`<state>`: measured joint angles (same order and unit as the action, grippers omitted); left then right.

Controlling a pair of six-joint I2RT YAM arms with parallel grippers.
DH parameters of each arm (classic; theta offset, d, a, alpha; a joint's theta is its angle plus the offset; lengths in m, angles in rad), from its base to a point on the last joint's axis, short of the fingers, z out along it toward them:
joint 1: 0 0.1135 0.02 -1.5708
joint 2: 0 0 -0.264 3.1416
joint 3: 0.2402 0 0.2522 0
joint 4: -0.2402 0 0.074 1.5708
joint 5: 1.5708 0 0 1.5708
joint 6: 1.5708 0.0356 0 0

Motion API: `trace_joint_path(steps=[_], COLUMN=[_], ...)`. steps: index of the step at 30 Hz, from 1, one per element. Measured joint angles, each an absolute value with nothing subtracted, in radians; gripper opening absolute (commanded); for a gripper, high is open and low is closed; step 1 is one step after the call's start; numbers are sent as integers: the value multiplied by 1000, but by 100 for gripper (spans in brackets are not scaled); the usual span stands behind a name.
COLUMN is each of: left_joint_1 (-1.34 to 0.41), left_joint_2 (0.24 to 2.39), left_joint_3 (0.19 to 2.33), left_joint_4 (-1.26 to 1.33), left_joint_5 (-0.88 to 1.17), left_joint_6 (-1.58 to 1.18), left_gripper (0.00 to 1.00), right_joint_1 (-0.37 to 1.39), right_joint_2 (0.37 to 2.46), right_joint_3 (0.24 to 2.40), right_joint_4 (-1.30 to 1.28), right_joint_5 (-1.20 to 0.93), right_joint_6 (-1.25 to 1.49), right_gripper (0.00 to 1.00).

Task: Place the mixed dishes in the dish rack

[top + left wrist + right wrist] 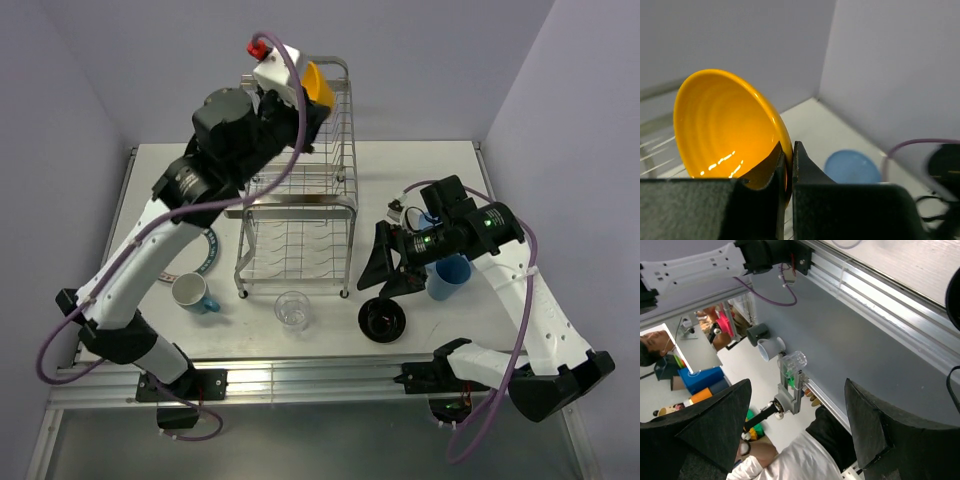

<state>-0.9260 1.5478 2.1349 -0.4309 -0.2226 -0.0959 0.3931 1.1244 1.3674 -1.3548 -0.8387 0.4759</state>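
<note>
The left arm's jaws are closed narrow on the rim of the glossy yellow-orange bowl, one black finger on each side of its wall. The bowl is tipped on edge with its hollow facing the wrist camera.

In the top view the bowl sits at the upper centre of the frame, over the upper tier of the tall silver wire dish rack. Whether it touches the wires cannot be told. The left arm slants up to it from the lower left.

The right arm's jaws stand wide and hold nothing. Their two black fingers are far apart in the wrist view. In the top view they hover right of centre, above the round black bowl.

The blue cup stands just right of those jaws on the white tabletop. Below the rack in the frame stands the clear drinking glass, upright. Left of it is the teal-and-white mug. Just above the mug lies the white plate with dark blue patterned rim, mostly hidden under the left arm.
</note>
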Motion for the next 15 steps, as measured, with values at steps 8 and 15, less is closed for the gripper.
trace_joint_path(steps=[8, 15], left_joint_1=[-260, 150], left_joint_2=[1490, 1308], left_joint_3=[1913, 1726], left_joint_4=[-289, 59], left_joint_5=[172, 466], left_joint_6=[-310, -569], left_gripper=[0, 0], right_joint_1=[388, 388], right_joint_2=[1121, 1123], right_joint_3=[1356, 1347], right_joint_4=[-1355, -1356], right_joint_5=[-817, -810], right_joint_6=[450, 435], right_gripper=[80, 79])
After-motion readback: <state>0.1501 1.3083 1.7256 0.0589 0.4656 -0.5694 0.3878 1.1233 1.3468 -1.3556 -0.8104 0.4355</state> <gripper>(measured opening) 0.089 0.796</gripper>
